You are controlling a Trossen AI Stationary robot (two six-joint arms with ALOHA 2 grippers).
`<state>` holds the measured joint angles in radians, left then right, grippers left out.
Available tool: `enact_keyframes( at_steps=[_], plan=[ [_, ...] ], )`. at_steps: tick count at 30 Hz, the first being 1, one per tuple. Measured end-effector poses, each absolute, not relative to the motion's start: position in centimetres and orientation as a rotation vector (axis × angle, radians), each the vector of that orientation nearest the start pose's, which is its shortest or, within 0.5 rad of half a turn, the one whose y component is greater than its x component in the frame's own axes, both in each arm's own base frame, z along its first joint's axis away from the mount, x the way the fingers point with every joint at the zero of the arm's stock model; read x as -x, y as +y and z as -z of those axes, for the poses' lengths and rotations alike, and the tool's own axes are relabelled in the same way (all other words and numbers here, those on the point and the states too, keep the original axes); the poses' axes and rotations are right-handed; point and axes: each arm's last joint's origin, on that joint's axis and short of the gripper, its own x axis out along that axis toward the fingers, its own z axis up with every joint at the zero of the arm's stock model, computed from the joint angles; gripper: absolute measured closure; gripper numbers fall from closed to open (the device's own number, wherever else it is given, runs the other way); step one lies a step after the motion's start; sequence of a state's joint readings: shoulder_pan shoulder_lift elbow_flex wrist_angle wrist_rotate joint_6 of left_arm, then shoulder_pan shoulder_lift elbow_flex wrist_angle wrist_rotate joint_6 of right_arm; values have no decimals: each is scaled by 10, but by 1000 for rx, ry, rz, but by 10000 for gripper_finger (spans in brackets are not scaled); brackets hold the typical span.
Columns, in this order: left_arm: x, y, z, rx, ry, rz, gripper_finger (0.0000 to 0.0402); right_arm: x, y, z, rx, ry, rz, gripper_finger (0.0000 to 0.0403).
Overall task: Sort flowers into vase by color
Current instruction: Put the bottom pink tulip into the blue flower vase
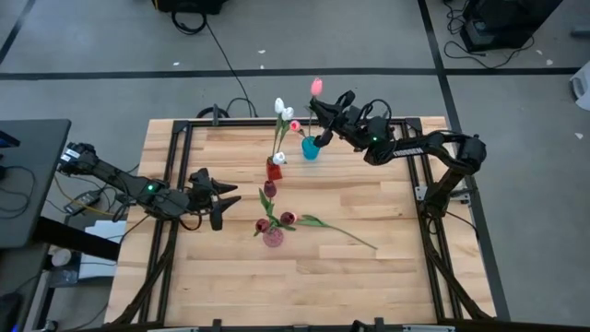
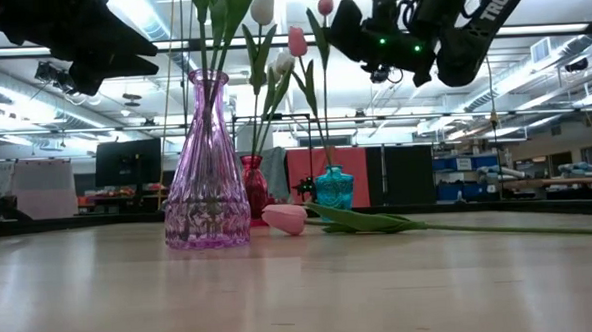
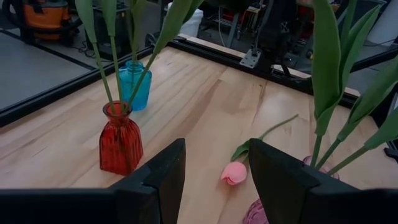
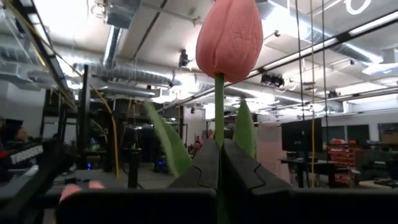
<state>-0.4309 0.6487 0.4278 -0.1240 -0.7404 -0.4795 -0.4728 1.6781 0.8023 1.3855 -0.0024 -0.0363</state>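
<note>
My right gripper (image 1: 324,118) is over the far side of the table, above the blue vase (image 1: 311,148), shut on a pink tulip (image 4: 230,37). A second pink tulip (image 1: 295,126) stands in that vase. White tulips (image 1: 279,106) stand in the red vase (image 1: 274,169). Dark maroon tulips (image 1: 269,189) stand in the pink glass vase (image 2: 205,165). One more pink tulip (image 2: 285,218) lies flat on the table beside the pink vase. My left gripper (image 1: 226,194) hovers open left of the vases, touching nothing. My right gripper pinches the pink tulip's stem (image 4: 219,134) a short way below the head, between its two shut fingers. The fingers lie across the stem. The tulip stands upright, head (image 2: 325,3) above the fingers, and the stem runs down to the blue vase's mouth (image 2: 328,170).
The three vases stand close together in the table's middle and far part. The loose tulip's long stem (image 1: 350,235) stretches toward the table's right near part. A black frame (image 1: 175,124) borders the wooden top. Bare wood lies near and to the left.
</note>
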Motion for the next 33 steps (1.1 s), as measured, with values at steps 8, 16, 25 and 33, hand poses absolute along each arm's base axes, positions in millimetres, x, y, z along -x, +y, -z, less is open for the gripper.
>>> enact_keyframes(
  at_steps=[8, 16, 25, 33],
  plan=[
    [-140, -43, -237, 279, 216, -358, 220, -304, -155, -251, 145, -408, 474, 388],
    [-140, -43, -235, 269, 233, -360, 220, -306, -156, -244, 123, -317, 475, 379],
    [-140, -43, -235, 267, 241, -348, 220, -310, -158, -230, 90, -167, 473, 376],
    [-140, -45, -234, 285, 263, -292, 220, -306, -154, -225, 78, 11, 415, 345]
  ],
)
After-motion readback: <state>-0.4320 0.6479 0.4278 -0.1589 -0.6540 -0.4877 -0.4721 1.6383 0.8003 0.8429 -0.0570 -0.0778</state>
